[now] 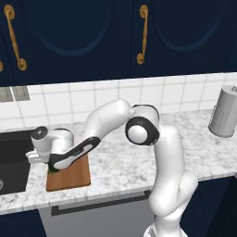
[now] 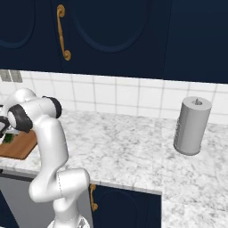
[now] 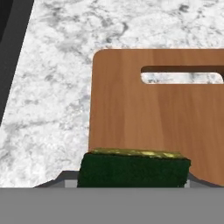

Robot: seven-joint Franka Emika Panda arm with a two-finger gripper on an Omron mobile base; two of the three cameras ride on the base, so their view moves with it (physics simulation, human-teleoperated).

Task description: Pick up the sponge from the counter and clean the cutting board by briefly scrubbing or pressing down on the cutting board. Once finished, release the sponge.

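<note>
The brown wooden cutting board (image 3: 153, 118) lies on the speckled marble counter (image 3: 57, 87), its slot handle (image 3: 181, 76) at the far end in the hand view. The dark green sponge (image 3: 133, 168) with a yellow-green layer is held between the fingers of my gripper (image 3: 133, 181), low over the board's end opposite the slot. From the left base view, the gripper (image 1: 52, 167) reaches down at the left end of the cutting board (image 1: 71, 178), with a bit of green sponge (image 1: 53, 170) under it. I cannot tell whether the sponge touches the wood.
A black sink basin (image 1: 14, 157) is set into the counter just left of the board. A grey paper towel roll on a holder stands far right by the tiled wall. Dark blue cabinets hang above. The counter's front edge runs close to the board.
</note>
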